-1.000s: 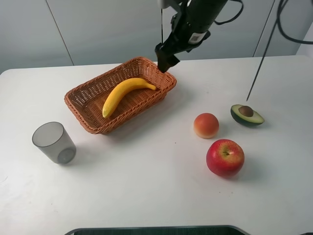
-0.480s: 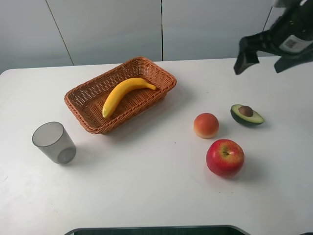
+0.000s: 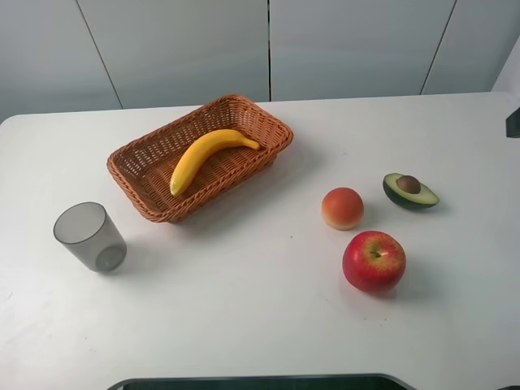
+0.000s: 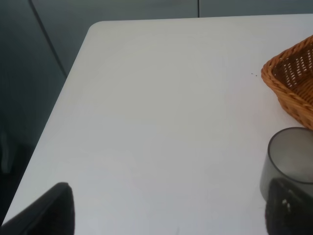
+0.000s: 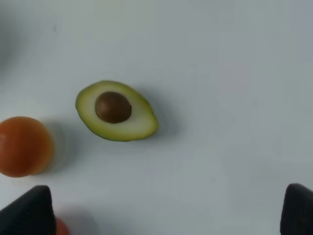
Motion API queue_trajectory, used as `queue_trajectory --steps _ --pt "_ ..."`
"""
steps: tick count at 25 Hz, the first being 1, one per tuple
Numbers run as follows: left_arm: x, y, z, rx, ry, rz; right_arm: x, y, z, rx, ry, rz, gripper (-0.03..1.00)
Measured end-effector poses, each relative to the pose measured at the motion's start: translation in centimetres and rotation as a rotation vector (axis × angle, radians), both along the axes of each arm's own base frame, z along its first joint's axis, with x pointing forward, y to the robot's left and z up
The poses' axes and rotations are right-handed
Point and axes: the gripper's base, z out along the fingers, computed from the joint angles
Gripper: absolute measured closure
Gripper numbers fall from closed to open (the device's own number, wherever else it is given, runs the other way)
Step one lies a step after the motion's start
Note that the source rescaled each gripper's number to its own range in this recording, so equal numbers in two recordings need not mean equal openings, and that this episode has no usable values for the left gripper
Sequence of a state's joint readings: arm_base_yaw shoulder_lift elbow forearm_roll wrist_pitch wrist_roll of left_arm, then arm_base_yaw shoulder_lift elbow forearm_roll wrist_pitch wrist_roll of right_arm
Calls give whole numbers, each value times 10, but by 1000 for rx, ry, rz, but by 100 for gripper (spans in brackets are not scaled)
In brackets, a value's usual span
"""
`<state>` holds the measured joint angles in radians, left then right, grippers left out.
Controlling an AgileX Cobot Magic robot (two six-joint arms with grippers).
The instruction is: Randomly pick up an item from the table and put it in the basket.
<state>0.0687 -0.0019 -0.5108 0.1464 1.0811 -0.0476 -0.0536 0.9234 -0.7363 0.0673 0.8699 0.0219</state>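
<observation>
The yellow banana [image 3: 205, 153] lies inside the orange-brown wicker basket [image 3: 279, 131] at the back left of the white table [image 3: 244, 284]. No gripper touches it. My right gripper [image 5: 164, 210] is open and empty, above the table near the avocado half; in the exterior view only a dark sliver of that arm [image 3: 513, 122] shows at the right edge. My left gripper [image 4: 168, 215] is open and empty over the table's left part, next to the grey cup [image 4: 289, 156] and a basket corner [image 4: 293, 78].
A grey translucent cup [image 3: 89, 236] stands front left of the basket. An orange-pink peach [image 3: 342, 208], a red apple [image 3: 374, 261] and an avocado half [image 3: 409, 191] lie on the right. The avocado [image 5: 117, 111] and peach [image 5: 22, 146] show in the right wrist view.
My right arm has left the basket's far corner, swung to the right and nearly left the exterior view. The banana stays in the basket.
</observation>
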Motion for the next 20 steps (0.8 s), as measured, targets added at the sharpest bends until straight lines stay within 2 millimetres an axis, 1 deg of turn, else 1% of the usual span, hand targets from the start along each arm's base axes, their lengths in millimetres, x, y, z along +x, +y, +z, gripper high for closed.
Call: queue_trajectory --steps 5,8,11,15,18,20 --pt "0 0 0 0 0 0 -56 1 22 -44 -165 6 -3" --pt "0 0 0 0 0 0 -88 1 30 -76 -226 13 -3" --pt "0 0 0 0 0 0 -120 3 32 -95 -289 26 -3" --pt "0 0 0 0 0 0 -151 9 29 -108 -392 102 -3" --pt "0 0 0 0 0 0 -165 16 21 -99 -457 168 -3" --pt "0 0 0 0 0 0 -171 18 11 -104 -477 201 -3"
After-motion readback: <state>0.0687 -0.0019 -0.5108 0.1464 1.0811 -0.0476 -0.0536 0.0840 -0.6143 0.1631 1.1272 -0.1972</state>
